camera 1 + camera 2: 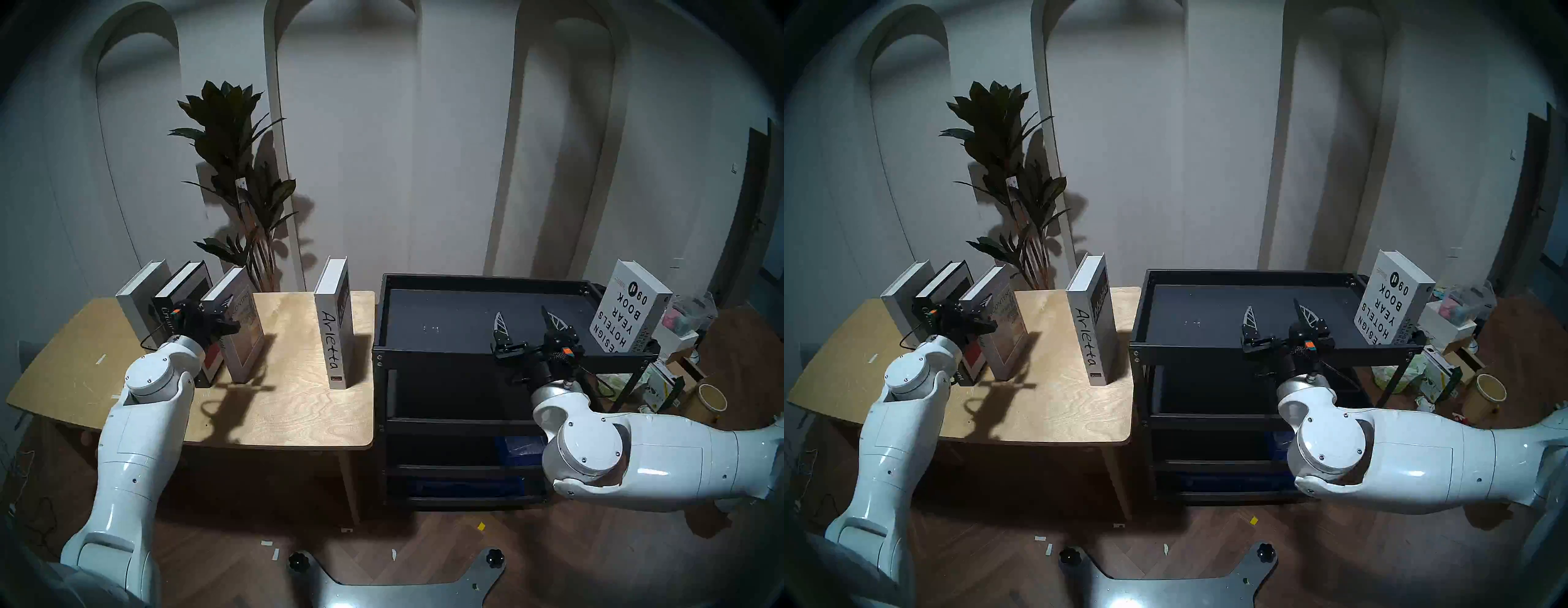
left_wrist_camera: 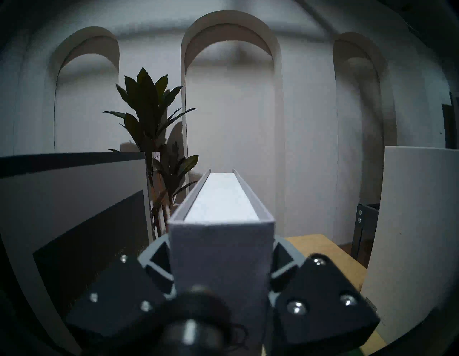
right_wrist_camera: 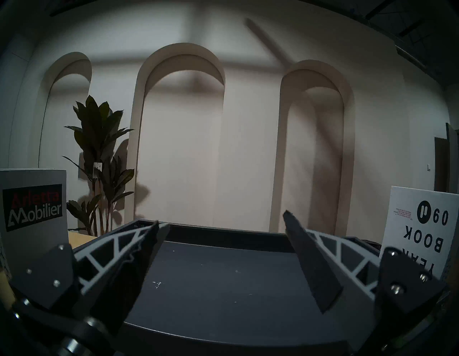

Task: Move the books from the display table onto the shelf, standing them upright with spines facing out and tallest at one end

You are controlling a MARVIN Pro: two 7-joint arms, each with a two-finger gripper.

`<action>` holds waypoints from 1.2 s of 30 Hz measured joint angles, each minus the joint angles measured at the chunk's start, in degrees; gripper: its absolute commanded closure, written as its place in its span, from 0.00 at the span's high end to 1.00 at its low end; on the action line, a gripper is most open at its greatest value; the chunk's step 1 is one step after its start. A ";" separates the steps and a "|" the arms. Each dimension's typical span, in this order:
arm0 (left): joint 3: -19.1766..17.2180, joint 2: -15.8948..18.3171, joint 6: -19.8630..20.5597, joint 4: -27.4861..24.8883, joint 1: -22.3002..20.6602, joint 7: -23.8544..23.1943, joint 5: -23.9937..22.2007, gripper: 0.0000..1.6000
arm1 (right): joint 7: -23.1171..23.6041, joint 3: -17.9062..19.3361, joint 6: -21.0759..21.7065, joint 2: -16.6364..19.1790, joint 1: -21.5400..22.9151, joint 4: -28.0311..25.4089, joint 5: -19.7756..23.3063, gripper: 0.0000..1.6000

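The left arm reaches forward, wrist level, its left gripper (image 1: 220,318) clamped tight on the spine of a grey book (image 2: 221,251); the right arm is bent at the elbow, wrist level. The right gripper (image 1: 528,325) points to the far side, fingers spread wide and empty.

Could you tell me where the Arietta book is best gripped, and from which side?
Pinch Arietta across its spine near the top, coming level from the front: it stands upright and alone on the table, spine toward the robot, both covers free.
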 measured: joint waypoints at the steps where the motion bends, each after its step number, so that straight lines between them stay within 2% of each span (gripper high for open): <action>1: -0.16 0.07 0.85 -0.08 -0.07 -0.20 -0.44 0.00 | 0.00 0.00 0.00 0.00 0.00 0.00 0.00 1.00; 6: -1.69 0.55 5.78 -1.47 -0.21 -0.93 -2.95 0.00 | 0.00 -0.03 -0.01 0.00 0.02 0.00 0.00 1.00; 18: -4.93 1.38 9.71 -9.13 0.18 0.08 -4.79 0.00 | 0.00 -0.08 -0.02 0.00 0.06 0.00 0.00 1.00; 29: -7.27 2.13 14.12 -17.43 3.83 -0.99 -6.73 0.00 | 0.00 -0.13 -0.03 0.01 0.10 0.00 0.00 1.00; 36: -8.38 2.85 17.90 -22.52 4.69 -1.05 -7.40 0.00 | 0.00 -0.16 -0.03 0.01 0.13 0.00 0.00 1.00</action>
